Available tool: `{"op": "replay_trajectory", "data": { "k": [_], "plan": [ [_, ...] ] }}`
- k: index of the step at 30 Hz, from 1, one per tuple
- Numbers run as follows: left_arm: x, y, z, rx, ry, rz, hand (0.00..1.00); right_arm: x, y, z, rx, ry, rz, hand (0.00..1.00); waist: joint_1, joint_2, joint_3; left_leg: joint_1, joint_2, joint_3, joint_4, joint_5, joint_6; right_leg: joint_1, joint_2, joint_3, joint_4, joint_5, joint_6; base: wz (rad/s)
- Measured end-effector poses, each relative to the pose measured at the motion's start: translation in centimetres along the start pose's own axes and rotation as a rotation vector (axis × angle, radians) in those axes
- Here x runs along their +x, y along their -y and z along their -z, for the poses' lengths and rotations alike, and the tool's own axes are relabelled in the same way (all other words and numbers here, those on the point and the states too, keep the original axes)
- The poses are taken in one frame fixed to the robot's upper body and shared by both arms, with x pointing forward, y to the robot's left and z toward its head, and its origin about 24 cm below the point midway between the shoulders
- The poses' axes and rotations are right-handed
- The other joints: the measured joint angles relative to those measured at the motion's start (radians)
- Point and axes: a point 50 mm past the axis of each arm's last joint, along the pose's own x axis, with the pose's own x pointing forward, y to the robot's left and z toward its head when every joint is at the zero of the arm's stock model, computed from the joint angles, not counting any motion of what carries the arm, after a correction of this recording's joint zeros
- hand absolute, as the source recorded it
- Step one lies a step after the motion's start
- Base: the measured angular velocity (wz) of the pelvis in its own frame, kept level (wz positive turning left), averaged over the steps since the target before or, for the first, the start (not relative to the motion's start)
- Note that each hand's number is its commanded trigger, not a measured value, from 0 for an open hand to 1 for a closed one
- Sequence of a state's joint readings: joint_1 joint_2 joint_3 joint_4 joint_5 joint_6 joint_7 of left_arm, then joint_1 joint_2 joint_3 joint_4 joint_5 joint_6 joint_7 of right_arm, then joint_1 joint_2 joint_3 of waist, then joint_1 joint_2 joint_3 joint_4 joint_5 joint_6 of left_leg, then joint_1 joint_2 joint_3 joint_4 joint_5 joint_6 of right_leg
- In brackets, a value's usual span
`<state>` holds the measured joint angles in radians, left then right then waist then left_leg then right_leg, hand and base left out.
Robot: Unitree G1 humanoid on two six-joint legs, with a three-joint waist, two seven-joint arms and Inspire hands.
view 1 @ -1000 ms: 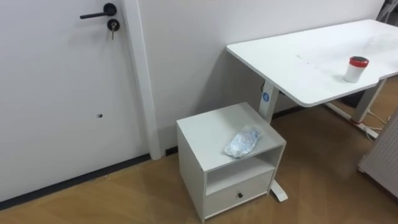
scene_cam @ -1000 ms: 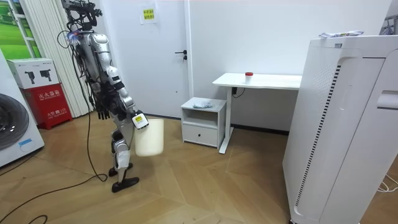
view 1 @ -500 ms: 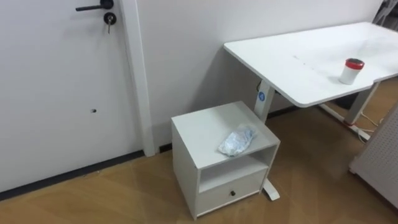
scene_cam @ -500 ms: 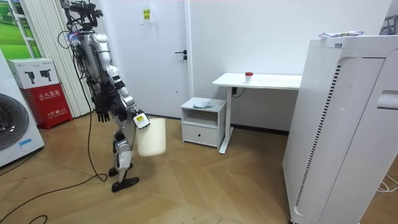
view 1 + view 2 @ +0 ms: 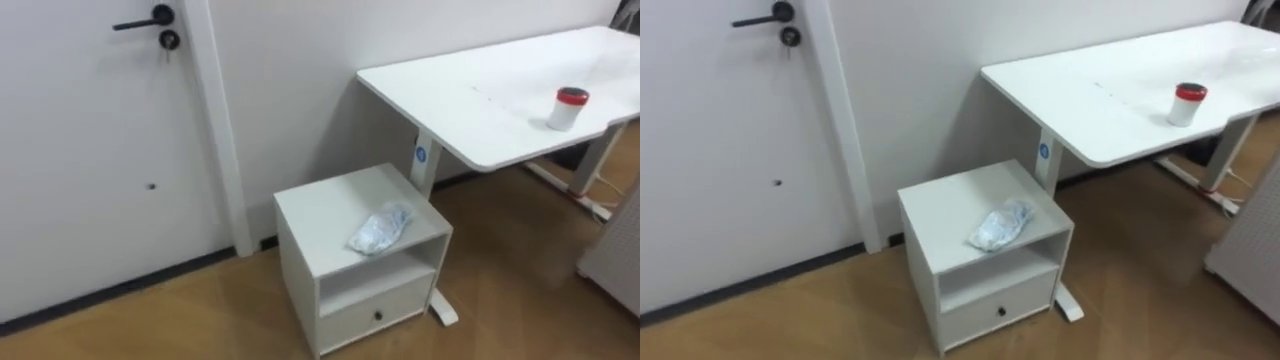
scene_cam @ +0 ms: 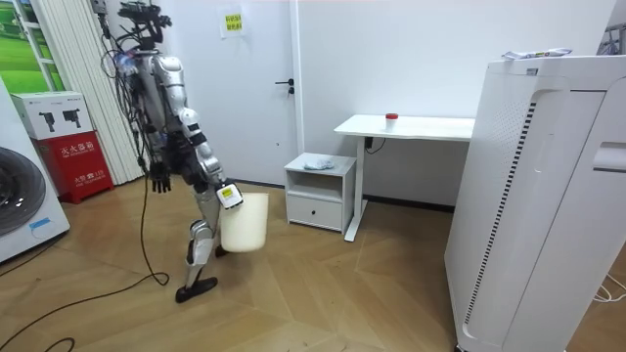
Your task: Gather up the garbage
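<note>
**Garbage on the cabinet, bin in hand**

Left eye view: a crumpled clear plastic bag (image 5: 380,230) lies at the front right of the top of a low white cabinet (image 5: 325,212). The cabinet stands beside a white desk (image 5: 500,95) bearing a white red-lidded canister (image 5: 568,108).

Right eye view: the bag rests on the cabinet top, touching nothing else.

Room view: the right hand (image 6: 224,194) has its fingers closed on the rim of a white plastic bin (image 6: 245,225), which hangs off the floor. The left hand (image 6: 156,182) hangs with loose, empty fingers. The bag lies well ahead of both sets of fingers, toward the room view's right.
</note>
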<state>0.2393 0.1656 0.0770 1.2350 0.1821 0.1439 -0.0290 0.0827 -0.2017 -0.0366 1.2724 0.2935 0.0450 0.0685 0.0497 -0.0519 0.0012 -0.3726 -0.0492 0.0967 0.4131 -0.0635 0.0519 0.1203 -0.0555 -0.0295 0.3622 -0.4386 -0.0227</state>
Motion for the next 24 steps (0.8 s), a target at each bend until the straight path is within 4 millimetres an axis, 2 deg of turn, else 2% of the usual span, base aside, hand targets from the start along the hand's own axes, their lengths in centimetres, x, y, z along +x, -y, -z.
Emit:
{"op": "replay_trajectory", "data": {
  "k": [1, 2, 3, 4, 5, 6, 8, 9, 10, 11, 12, 13, 14, 15, 16, 17, 18, 19, 20, 21, 22, 23, 24],
  "plan": [
    [0.0, 0.0, -0.4, -0.001, 0.025, 0.000, 0.00, 0.0, -0.1, -0.2, -0.027, 0.004, -0.002, 1.00, 0.004, -0.011, -0.0051, -0.001, -0.006, 0.030, 0.029, -0.007, 0.018, 0.006, -0.017, 0.001, 0.003, -0.017, 0.020, -0.40],
    [0.0, 0.0, -1.2, -0.004, 0.055, 0.000, 0.00, 0.0, -0.2, -0.4, -0.044, 0.013, -0.006, 1.00, 0.008, -0.013, 0.0012, -0.005, -0.013, 0.041, 0.069, -0.039, 0.034, 0.018, -0.031, -0.001, 0.001, -0.020, 0.027, -0.34],
    [0.0, -0.1, -2.3, -0.012, 0.094, -0.001, 0.00, 0.0, -0.3, -0.6, -0.048, 0.023, -0.008, 1.00, 0.006, -0.015, 0.0031, -0.013, -0.014, 0.048, 0.112, -0.077, 0.044, 0.029, -0.038, 0.001, 0.001, -0.019, 0.029, -0.18],
    [-0.1, -0.2, -2.8, -0.013, 0.117, -0.003, 0.00, 0.0, -0.3, -0.7, -0.046, 0.025, -0.008, 1.00, 0.006, -0.016, 0.0031, -0.014, -0.014, 0.055, 0.129, -0.094, 0.048, 0.033, -0.043, 0.001, 0.001, -0.019, 0.031, -0.13],
    [-0.1, -0.3, -3.9, -0.016, 0.154, -0.006, 0.00, 0.1, -0.4, -0.9, -0.058, 0.030, -0.009, 1.00, 0.009, -0.017, 0.0023, -0.013, -0.014, 0.070, 0.159, -0.128, 0.054, 0.041, -0.057, -0.002, 0.008, -0.018, 0.039, -0.22],
    [-0.2, -0.4, -4.8, -0.033, 0.179, -0.009, 0.00, 0.1, -0.7, -1.2, -0.079, 0.036, -0.014, 1.00, 0.011, -0.020, 0.0030, -0.006, -0.015, 0.086, 0.174, -0.157, 0.061, 0.040, -0.076, -0.002, 0.039, -0.021, 0.053, -0.26],
    [-0.3, -0.5, -5.4, -0.056, 0.204, -0.016, 0.00, 0.2, -1.1, -2.1, -0.103, 0.060, -0.025, 1.00, 0.012, -0.021, 0.0026, 0.014, -0.019, 0.103, 0.189, -0.198, 0.067, 0.017, -0.088, -0.009, 0.130, -0.018, 0.070, -0.26],
    [-0.3, -0.6, -5.7, -0.072, 0.217, -0.020, 0.00, 0.2, -1.4, -2.5, -0.110, 0.072, -0.029, 1.00, 0.012, -0.022, 0.0030, 0.032, -0.021, 0.114, 0.192, -0.219, 0.073, -0.012, -0.106, -0.024, 0.220, -0.002, 0.100, -0.19],
    [-0.4, -0.7, -5.9, -0.075, 0.224, -0.022, 0.00, 0.1, -1.5, -2.6, -0.113, 0.081, -0.031, 1.00, 0.012, -0.018, 0.0007, 0.041, -0.025, 0.115, 0.193, -0.227, 0.075, -0.028, -0.116, -0.034, 0.269, 0.011, 0.113, 0.00],
    [-0.4, -0.8, -6.3, -0.081, 0.235, -0.030, 0.00, 0.1, -1.6, -3.0, -0.114, 0.099, -0.033, 1.00, 0.009, -0.025, 0.0055, 0.057, -0.036, 0.115, 0.194, -0.243, 0.084, -0.066, -0.135, -0.049, 0.367, 0.047, 0.113, 0.09],
    [-0.5, -0.9, -6.5, -0.082, 0.243, -0.033, 0.00, 0.1, -1.7, -3.2, -0.115, 0.107, -0.031, 1.00, 0.010, -0.014, 0.0013, 0.065, -0.037, 0.116, 0.195, -0.252, 0.087, -0.084, -0.142, -0.055, 0.412, 0.073, 0.109, 0.09],
    [-0.5, -0.9, -6.8, -0.091, 0.256, -0.042, 0.00, 0.1, -1.8, -3.2, -0.128, 0.112, -0.031, 1.00, 0.011, -0.011, 0.0048, 0.085, -0.038, 0.116, 0.191, -0.264, 0.092, -0.111, -0.151, -0.059, 0.485, 0.136, 0.104, 0.05],
    [-0.6, -1.0, -7.1, -0.100, 0.261, -0.055, 0.00, 0.1, -2.0, -3.4, -0.138, 0.121, -0.036, 1.00, 0.012, -0.003, 0.0022, 0.109, -0.038, 0.106, 0.177, -0.274, 0.093, -0.134, -0.154, -0.069, 0.537, 0.208, 0.098, 0.00],
    [-0.6, -1.1, -7.2, -0.091, 0.267, -0.072, 0.00, 0.1, -2.4, -3.6, -0.137, 0.138, -0.045, 1.00, 0.013, -0.004, 0.0025, 0.138, -0.039, 0.096, 0.144, -0.276, 0.093, -0.162, -0.162, -0.080, 0.588, 0.262, 0.091, 0.00],
    [-0.6, -1.2, -7.3, -0.087, 0.270, -0.081, 0.00, 0.1, -2.5, -3.8, -0.137, 0.148, -0.048, 1.00, 0.017, -0.002, 0.0027, 0.151, -0.036, 0.095, 0.129, -0.276, 0.092, -0.182, -0.168, -0.089, 0.615, 0.257, 0.091, -0.09],
    [-0.7, -1.2, -7.4, -0.082, 0.280, -0.091, 0.00, 0.1, -2.6, -4.2, -0.131, 0.166, -0.054, 1.00, 0.022, 0.009, 0.0084, 0.175, -0.025, 0.094, 0.105, -0.276, 0.091, -0.230, -0.169, -0.110, 0.646, 0.218, 0.085, -0.17],
    [-0.8, -1.2, -7.7, -0.076, 0.296, -0.103, 0.00, 0.0, -2.7, -4.6, -0.127, 0.184, -0.059, 1.00, 0.024, 0.010, 0.0074, 0.193, -0.012, 0.092, 0.084, -0.276, 0.089, -0.286, -0.156, -0.122, 0.638, 0.171, 0.077, -0.12],
    [-0.8, -1.3, -7.9, -0.074, 0.308, -0.109, 0.00, 0.0, -2.8, -4.7, -0.126, 0.192, -0.063, 1.00, 0.024, 0.020, 0.0098, 0.195, -0.003, 0.090, 0.077, -0.276, 0.087, -0.316, -0.143, -0.125, 0.620, 0.154, 0.072, 0.00],
    [-1.1, -1.4, -8.7, -0.077, 0.343, -0.120, 0.00, 0.0, -2.9, -4.9, -0.115, 0.209, -0.068, 1.00, 0.022, 0.020, 0.0105, 0.204, 0.009, 0.085, 0.061, -0.275, 0.081, -0.369, -0.124, -0.124, 0.551, 0.131, 0.064, 0.05],
    [-1.2, -1.4, -9.0, -0.079, 0.361, -0.125, 0.00, -0.1, -2.9, -5.0, -0.110, 0.218, -0.072, 1.00, 0.019, 0.020, 0.0109, 0.209, 0.015, 0.083, 0.053, -0.274, 0.079, -0.387, -0.116, -0.122, 0.500, 0.127, 0.062, 0.11],
    [-1.4, -1.5, -9.8, -0.084, 0.400, -0.137, 0.00, -0.1, -3.0, -5.2, -0.102, 0.231, -0.075, 1.00, 0.012, 0.021, 0.0110, 0.218, 0.023, 0.077, 0.042, -0.273, 0.073, -0.409, -0.104, -0.119, 0.371, 0.127, 0.061, 0.16],
    [-1.8, -1.4, -10.8, -0.076, 0.446, -0.146, 0.00, -0.1, -3.0, -5.3, -0.100, 0.240, -0.076, 1.00, 0.008, 0.021, 0.0107, 0.222, 0.029, 0.074, 0.036, -0.275, 0.066, -0.414, -0.092, -0.120, 0.213, 0.144, 0.056, 0.28],
    [-2.1, -1.4, -12.1, -0.072, 0.491, -0.155, 0.00, -0.1, -3.1, -5.4, -0.098, 0.245, -0.077, 1.00, 0.002, 0.025, 0.0125, 0.221, 0.035, 0.059, 0.041, -0.281, 0.055, -0.422, -0.076, -0.120, 0.116, 0.232, 0.069, 0.34]
  ]
}}
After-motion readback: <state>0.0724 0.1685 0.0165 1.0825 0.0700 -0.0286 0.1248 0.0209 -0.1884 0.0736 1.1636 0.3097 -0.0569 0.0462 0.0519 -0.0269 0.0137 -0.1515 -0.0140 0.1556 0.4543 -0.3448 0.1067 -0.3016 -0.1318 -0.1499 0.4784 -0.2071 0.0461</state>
